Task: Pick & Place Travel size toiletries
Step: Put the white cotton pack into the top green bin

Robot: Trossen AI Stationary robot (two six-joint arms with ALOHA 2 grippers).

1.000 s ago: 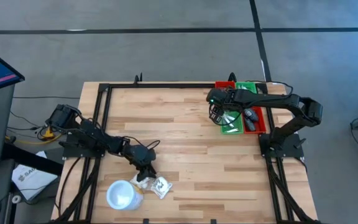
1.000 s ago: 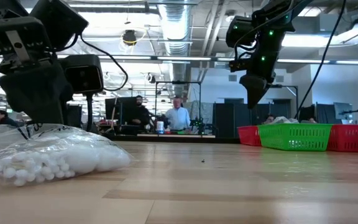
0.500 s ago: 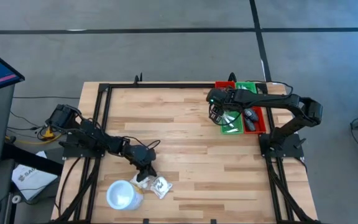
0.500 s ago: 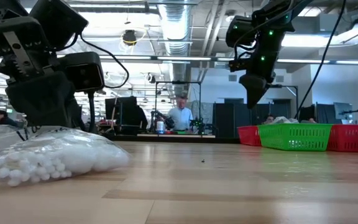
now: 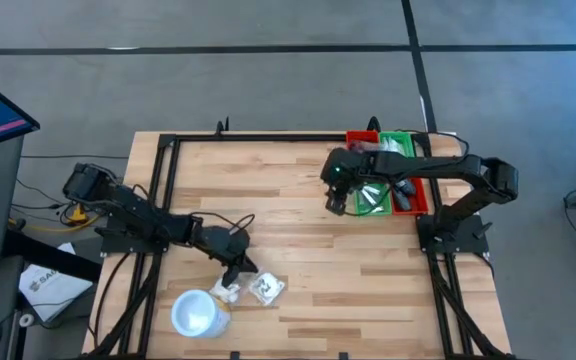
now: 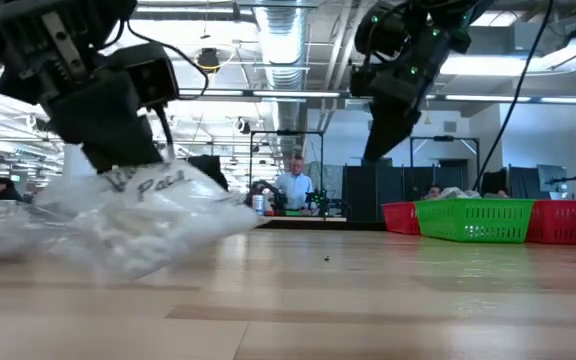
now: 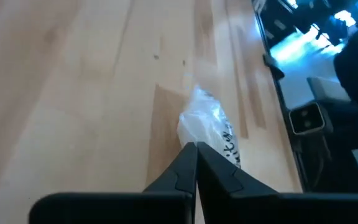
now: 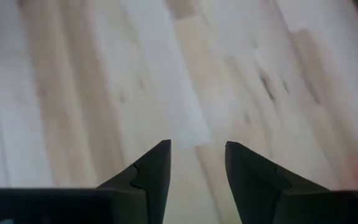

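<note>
We note the left gripper (image 7: 196,149) has pinched shut on a clear sachet (image 7: 207,127) and lifted it — the right gripper (image 8: 196,146), part-open and empty, has left the green bin (image 5: 376,196).

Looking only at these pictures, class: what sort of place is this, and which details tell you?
Probably a robotics lab in a large open workshop: two robot arms mounted at a wooden table, exposed ceiling ducts, and people at workstations behind.
</note>
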